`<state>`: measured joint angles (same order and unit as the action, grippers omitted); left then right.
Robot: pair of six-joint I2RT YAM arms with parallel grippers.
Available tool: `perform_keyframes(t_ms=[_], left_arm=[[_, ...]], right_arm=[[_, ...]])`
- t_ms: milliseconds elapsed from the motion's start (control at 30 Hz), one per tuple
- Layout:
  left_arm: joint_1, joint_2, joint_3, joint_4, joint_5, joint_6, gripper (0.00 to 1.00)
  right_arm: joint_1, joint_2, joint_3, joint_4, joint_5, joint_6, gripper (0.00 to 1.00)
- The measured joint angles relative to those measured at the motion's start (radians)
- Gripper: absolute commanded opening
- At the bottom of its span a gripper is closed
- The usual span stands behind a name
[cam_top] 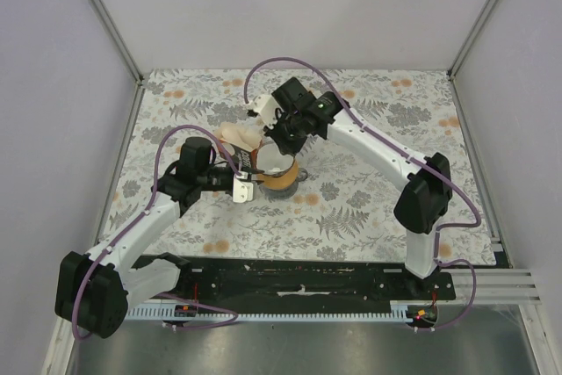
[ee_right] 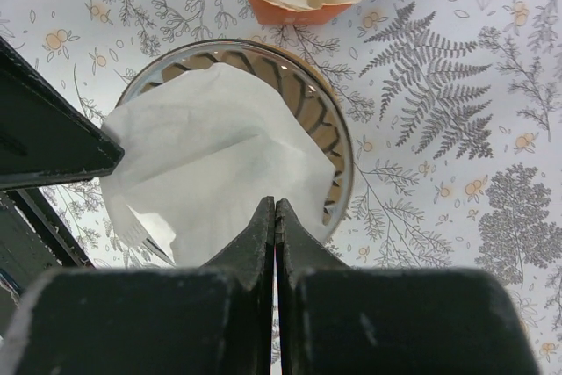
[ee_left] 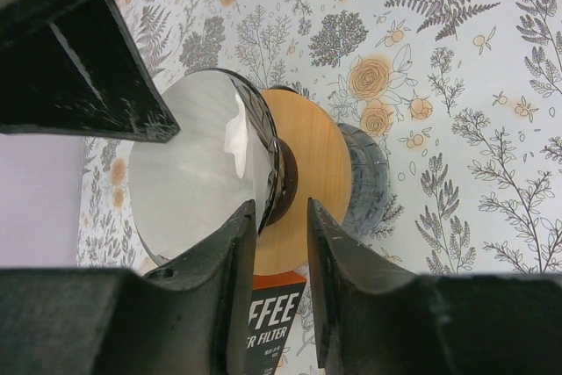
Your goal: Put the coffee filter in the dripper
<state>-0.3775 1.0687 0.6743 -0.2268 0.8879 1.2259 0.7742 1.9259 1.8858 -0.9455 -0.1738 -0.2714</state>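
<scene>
Status: coffee filter (ee_right: 211,155) lies half-seated in the dripper (ee_right: 332,120) with one corner over the rim, right jaws pressed together apparently on its near edge, left jaws open around the dripper wall; best to press the paper down centrally before letting go.

Fern-and-flower printed bench (cam_top: 378,208), carrying the dripper (ee_right: 323,120) near its centre, with an orange filter carton (ee_right: 294,11) lying just beside it.

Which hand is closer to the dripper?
Left. The left hand has a finger on each side of the dripper. The right hand hangs shut above it, over the filter.
</scene>
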Motion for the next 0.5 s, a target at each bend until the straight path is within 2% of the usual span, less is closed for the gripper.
perform_keyframes(t_ms=[433, 500], left_arm=[[0.0, -0.016, 0.001, -0.012, -0.011, 0.0, 0.61], [0.0, -0.028, 0.002, -0.014, -0.016, 0.0, 0.64]], right_arm=[[-0.092, -0.09, 0.0, 0.001, -0.003, 0.018, 0.02], [-0.097, -0.09, 0.0, 0.001, -0.004, 0.021, 0.05]])
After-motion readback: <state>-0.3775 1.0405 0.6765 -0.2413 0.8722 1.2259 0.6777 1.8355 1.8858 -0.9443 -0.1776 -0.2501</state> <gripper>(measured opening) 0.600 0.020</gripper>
